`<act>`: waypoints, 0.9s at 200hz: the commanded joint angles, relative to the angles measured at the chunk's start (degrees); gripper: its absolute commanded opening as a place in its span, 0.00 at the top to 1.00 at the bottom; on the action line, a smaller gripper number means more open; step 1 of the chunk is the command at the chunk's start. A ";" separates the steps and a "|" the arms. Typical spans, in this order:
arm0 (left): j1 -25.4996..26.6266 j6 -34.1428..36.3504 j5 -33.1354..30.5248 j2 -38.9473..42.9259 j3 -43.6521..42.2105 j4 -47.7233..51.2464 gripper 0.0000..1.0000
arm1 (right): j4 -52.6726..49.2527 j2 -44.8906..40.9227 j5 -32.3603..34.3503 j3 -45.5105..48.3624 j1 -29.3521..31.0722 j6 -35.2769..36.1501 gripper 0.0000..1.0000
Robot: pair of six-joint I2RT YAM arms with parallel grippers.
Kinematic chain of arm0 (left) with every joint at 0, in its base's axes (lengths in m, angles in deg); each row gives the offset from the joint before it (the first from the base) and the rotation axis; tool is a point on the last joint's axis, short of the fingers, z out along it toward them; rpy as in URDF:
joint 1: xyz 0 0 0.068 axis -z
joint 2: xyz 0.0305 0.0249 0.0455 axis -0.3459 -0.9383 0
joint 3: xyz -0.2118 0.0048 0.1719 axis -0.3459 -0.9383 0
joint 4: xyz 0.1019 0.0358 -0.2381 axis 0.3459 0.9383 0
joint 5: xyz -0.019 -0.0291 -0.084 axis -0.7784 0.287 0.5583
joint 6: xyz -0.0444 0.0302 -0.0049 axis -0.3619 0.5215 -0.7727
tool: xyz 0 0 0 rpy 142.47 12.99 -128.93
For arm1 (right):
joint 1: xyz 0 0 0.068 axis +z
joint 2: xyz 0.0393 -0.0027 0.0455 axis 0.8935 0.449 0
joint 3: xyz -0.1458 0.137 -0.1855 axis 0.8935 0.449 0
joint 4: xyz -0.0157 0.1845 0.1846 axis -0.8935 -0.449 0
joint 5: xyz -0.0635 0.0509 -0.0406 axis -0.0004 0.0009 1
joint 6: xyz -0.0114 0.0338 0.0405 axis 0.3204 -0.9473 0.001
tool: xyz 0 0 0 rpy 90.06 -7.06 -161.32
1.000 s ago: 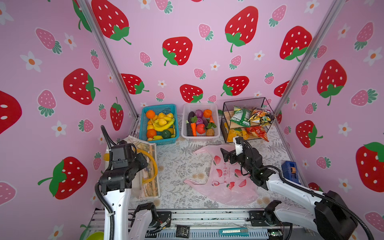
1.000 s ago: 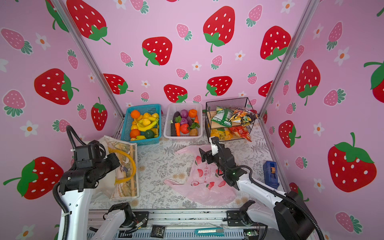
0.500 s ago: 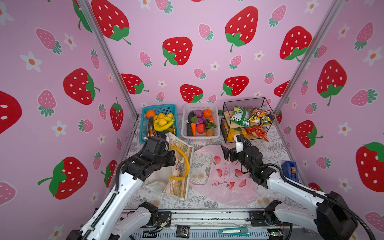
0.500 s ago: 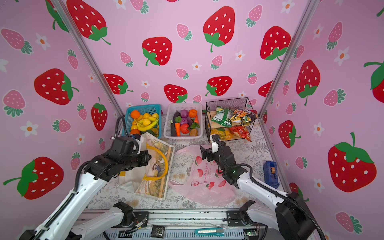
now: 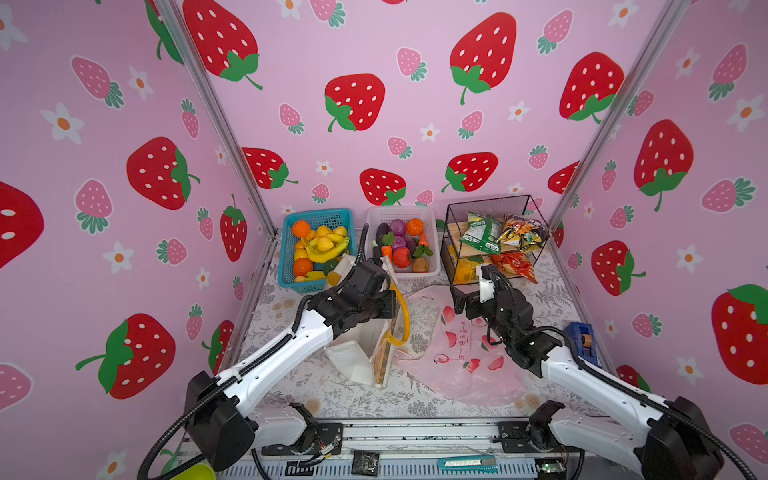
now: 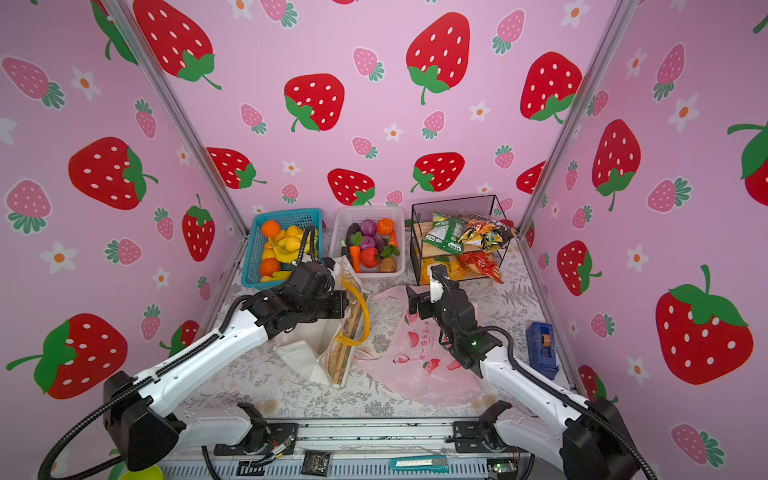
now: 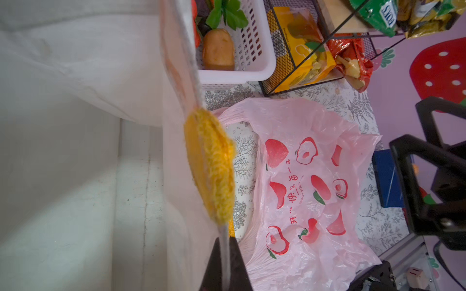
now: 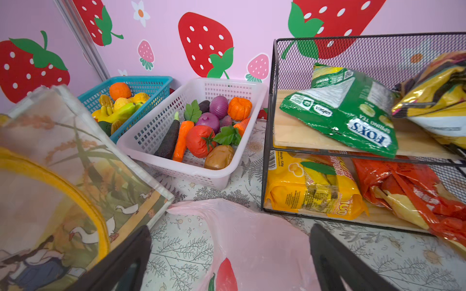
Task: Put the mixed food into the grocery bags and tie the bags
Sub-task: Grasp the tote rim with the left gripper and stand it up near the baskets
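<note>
Your left jaws clench the rim of the canvas tote (image 5: 353,361), propped on the bench (image 5: 353,401); your right jaws hang released over the pink bag (image 5: 469,365).

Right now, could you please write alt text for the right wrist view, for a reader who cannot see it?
The right gripper, jaws wide open, hovers over the pink plastic bag. Beyond it stand a white basket of toy vegetables, a black wire rack of snack packets, and the cream tote.
</note>
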 commanded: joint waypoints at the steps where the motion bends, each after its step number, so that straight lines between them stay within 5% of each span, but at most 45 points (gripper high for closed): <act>1: 1.05 -1.28 4.68 -4.57 4.80 -6.58 0.87 | -2.34 -2.03 0.36 -1.82 -3.18 -1.68 0.00; 35: 0.94 4.56 7.86 -5.50 10.28 -1.92 0.53 | -3.47 -3.46 -0.84 -2.38 -5.31 -2.00 0.00; 72: -2.23 10.60 -0.78 5.89 7.48 5.20 0.29 | -4.06 -3.48 -1.54 -2.92 -5.14 -0.63 0.01; 112: -18.75 10.62 2.55 17.00 0.93 12.78 0.22 | -2.55 -0.63 -3.66 -4.12 -3.78 -0.04 0.02; 138: -30.89 12.44 13.05 15.87 -0.47 17.11 0.22 | -0.51 1.17 -5.12 -3.95 -3.18 -0.67 0.02; 180: -34.36 16.15 19.07 6.54 1.64 18.17 0.25 | 0.72 2.87 -6.67 -3.87 -3.07 -1.42 0.01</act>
